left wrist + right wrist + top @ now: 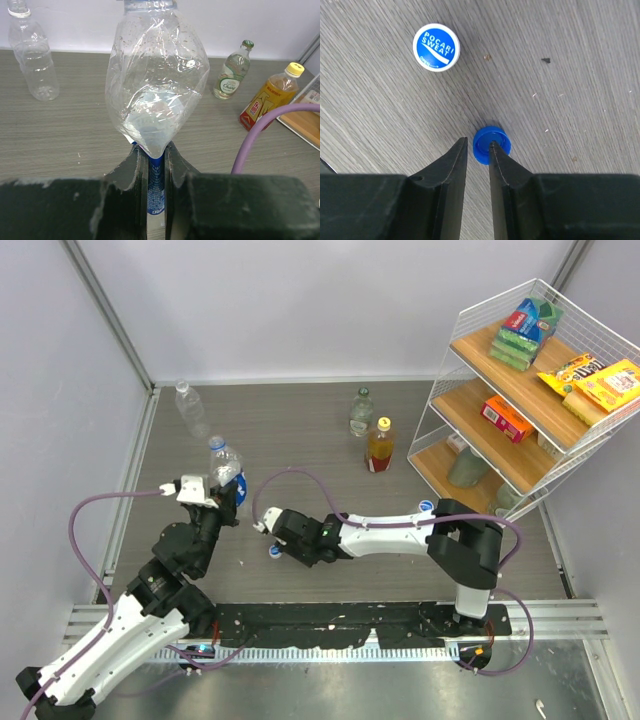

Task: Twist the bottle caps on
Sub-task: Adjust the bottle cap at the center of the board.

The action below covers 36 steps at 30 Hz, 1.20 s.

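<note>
At the far left a clear bottle point(190, 406) stands near the back wall, and the overhead view seems to show its neck bare. Next comes the left claw point(151, 152), pinched tight on the lower part of the blue-label bottle point(157, 85). The bottle's crumpled clear body rises ahead of the fingers. I can make out no cap on its neck, though the wrist view cuts the top off, and I cannot tell whether its base touches the table point(580, 60). Just to the right, the right claw point(478, 143) is low over the wood. Its fingers are drawn close, with a narrow gap showing and nothing between them. One fingertip lies over the blue cap point(501, 142), which rests on the table, seemingly open side up, and is not yet gripped. The white cap with the blue middle point(436, 47) lies loose nearby, apart from the fingers. Further right, towards the back, stand the green-capped bottle point(361, 412) and, just beside it, the amber bottle point(380, 446), which has its yellow cap point(383, 424) on. Another small blue-and-white cap point(426, 506) lies by the right arm's elbow. The wire rack point(468, 418) with snack boxes point(508, 418) fills the right edge. As I read it, two bottles are closed and two clear ones remain open, with their caps loose on the table. The job looks about half done, and the step in hand is picking up the blue cap for the held bottle.
</note>
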Tool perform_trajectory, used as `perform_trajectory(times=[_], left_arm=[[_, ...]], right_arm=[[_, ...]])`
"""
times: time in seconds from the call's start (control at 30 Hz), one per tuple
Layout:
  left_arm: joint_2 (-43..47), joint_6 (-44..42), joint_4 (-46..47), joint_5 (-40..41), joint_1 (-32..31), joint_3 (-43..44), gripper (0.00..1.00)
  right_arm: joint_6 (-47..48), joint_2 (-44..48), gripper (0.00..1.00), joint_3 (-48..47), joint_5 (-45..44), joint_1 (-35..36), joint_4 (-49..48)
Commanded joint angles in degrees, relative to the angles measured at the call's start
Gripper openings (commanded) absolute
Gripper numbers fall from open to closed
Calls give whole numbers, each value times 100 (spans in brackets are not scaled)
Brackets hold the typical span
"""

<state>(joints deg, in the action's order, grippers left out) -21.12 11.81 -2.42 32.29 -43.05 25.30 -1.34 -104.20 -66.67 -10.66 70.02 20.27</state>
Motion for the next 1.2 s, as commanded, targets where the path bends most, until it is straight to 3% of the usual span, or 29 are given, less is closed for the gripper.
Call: perform_trajectory(times=[0.0, 0.03, 0.13, 0.4, 0.7, 0.87, 1.17], left_arm=[[56, 40, 259, 58, 7, -34, 0], [56, 49, 268, 66, 7, -25, 0], [56, 40, 259, 93, 7, -43, 0], [100, 49, 259, 110, 7, -51, 0], [188, 67, 259, 146, -2, -78, 0], [240, 58, 277, 163, -2, -148, 0], [232, 58, 285, 155, 7, -139, 0]], right_arm=[[3, -47, 28, -109, -24, 12, 74], [-6, -65, 27, -92, 19, 12, 47], [-15, -153, 13, -91, 98, 12, -14], [-155, -197, 1, -214, 336, 3, -146], [-964, 5, 1, -180, 1811, -76, -893], [-2042, -47, 1, 215, 3522, -199, -2523], [-3308, -425, 1, 733, 4474, -445, -4062]])
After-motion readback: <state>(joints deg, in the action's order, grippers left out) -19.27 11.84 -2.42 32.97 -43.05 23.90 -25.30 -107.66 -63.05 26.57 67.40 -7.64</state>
